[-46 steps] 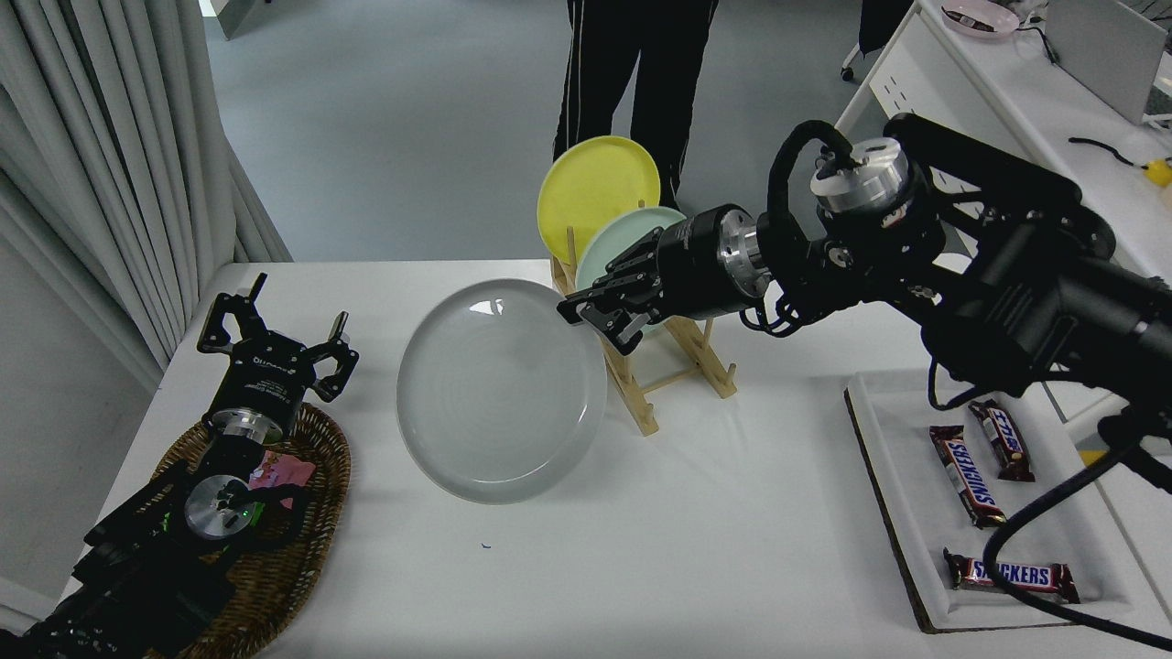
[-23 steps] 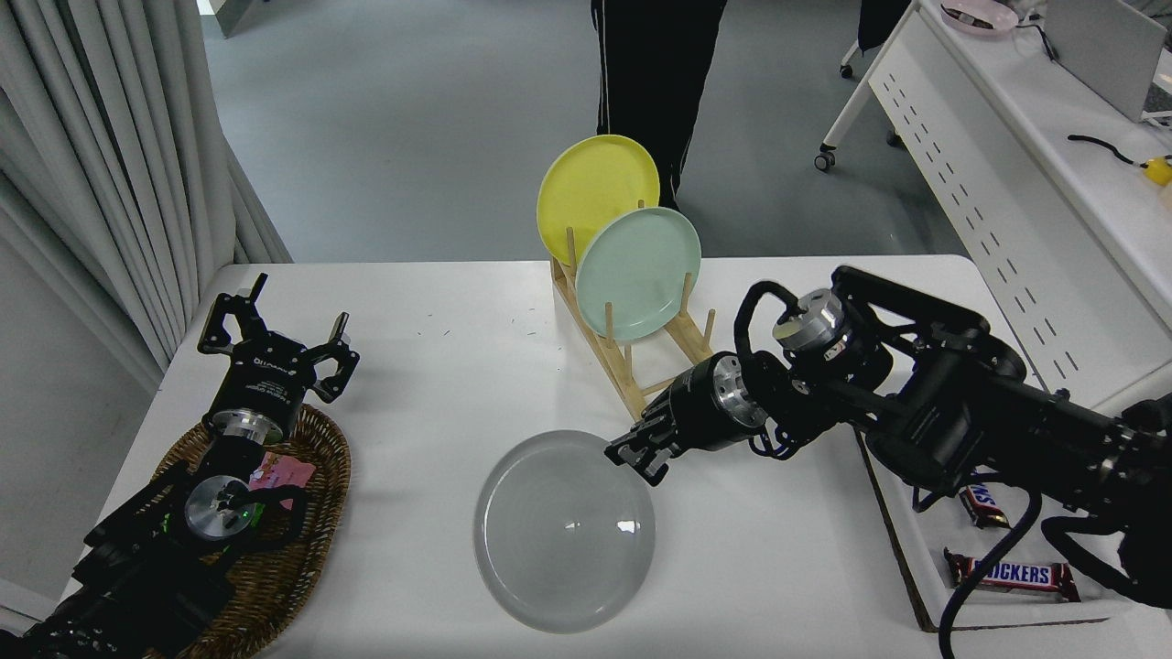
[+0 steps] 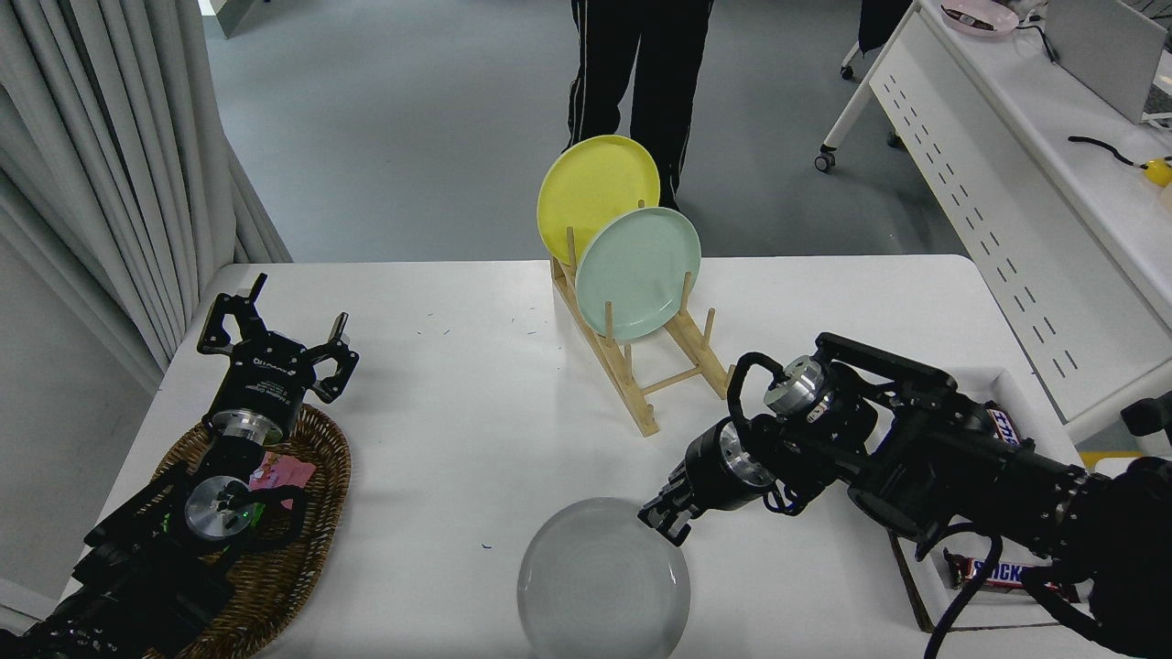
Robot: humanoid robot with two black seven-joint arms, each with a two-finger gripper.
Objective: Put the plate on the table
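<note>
One glossy pale grey plate (image 3: 602,578) lies flat, shallow rim showing.

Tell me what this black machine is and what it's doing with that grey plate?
It is a robot with two black arms, and the picture comes from a camera up on its head, looking down over a white table. Each arm ends in a gripper, which works like a hand. The right gripper is pinching the rim of a grey plate, low over the near side of the table; I cannot tell if the plate touches it yet. The left gripper is open and parked over a wicker basket. Farther back, a wooden rack holds a yellow plate and a mint-green plate on edge. On the right, a white tray holds chocolate bars. Those legs at the top belong to a person standing beyond the table.
</note>
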